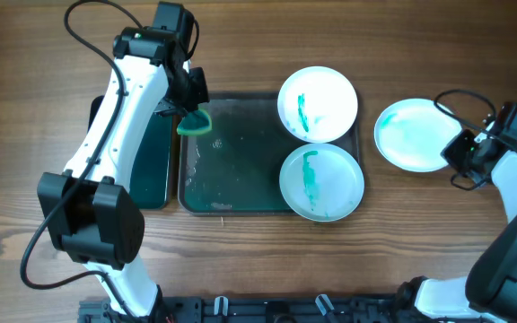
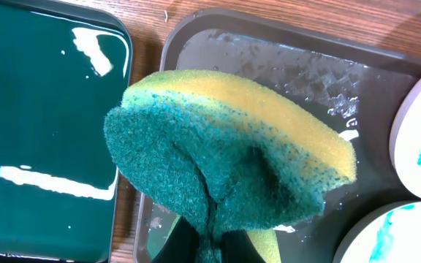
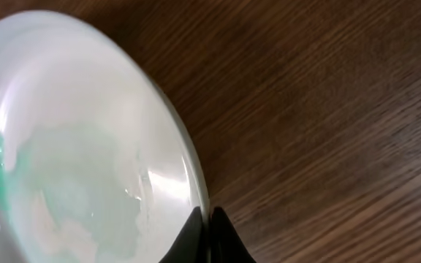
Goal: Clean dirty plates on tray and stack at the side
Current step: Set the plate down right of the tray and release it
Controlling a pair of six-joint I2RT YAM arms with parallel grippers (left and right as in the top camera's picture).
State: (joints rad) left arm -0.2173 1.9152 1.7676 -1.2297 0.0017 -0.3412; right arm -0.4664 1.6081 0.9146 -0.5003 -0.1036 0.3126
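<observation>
Two white plates with green streaks lie on the right of the grey tray: one at the back, one at the front. A third white plate with a faint green smear lies on the table right of the tray. My right gripper is shut on this plate's right rim. My left gripper is shut on a yellow and green sponge over the tray's back left corner; the sponge fills the left wrist view.
A dark green tray holding liquid lies left of the grey tray, under my left arm. The grey tray's floor is wet. Cables trail at the back left and near my right arm.
</observation>
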